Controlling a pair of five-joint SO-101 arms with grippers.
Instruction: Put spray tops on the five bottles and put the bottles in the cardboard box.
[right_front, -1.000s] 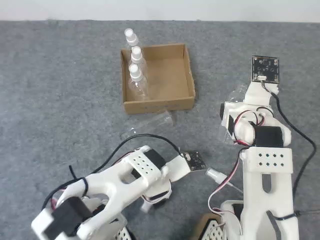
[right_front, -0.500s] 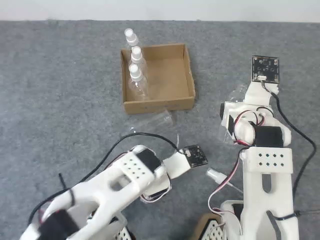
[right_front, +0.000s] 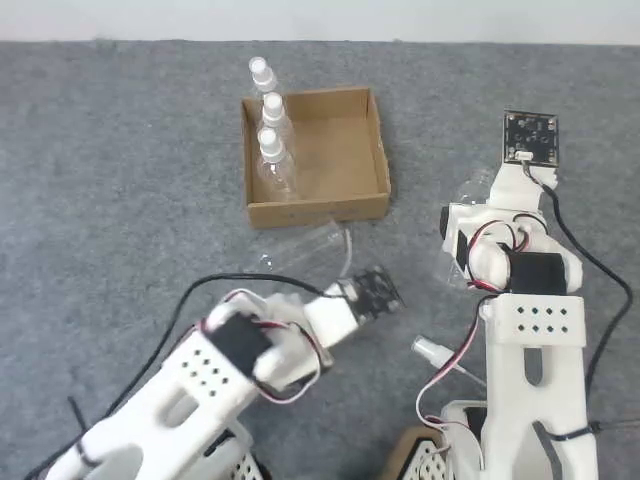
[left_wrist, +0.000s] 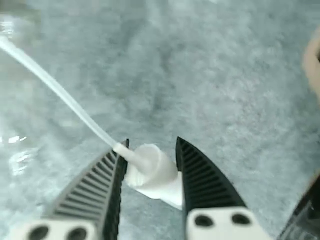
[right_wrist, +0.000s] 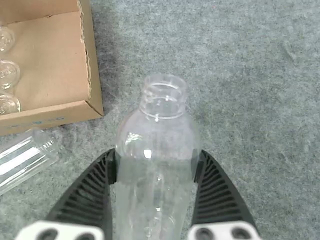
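Pinched in the left jaws, parted only narrowly round its collar: a white spray top (left_wrist: 150, 170), its dip tube (left_wrist: 55, 90) trailing out ahead of the tips over the grey counter (left_wrist: 225, 75), apparently kept free for threading into a neck. Clasped upright between the right jaws, parted to its width: a clear open-necked bottle (right_wrist: 157, 150), mouth up and unobstructed, seemingly presented to receive that top. Beyond the right jaws and off to one side, the cardboard box (right_wrist: 90, 75), with three capped bottles (right_front: 272, 150) standing along one wall. Nearer those jaws, just outside the box, one more uncapped bottle (right_wrist: 25, 155) lying flat on the counter. Back by the right arm's base, a spare spray top (right_front: 432, 350) lying loose. Two bottles left to cap, judging from this. Against a second ago: left arm swung round and stretched forward, carrying its jaws toward the lying bottle and the box. Right arm, held bottle and box contents unmoved.
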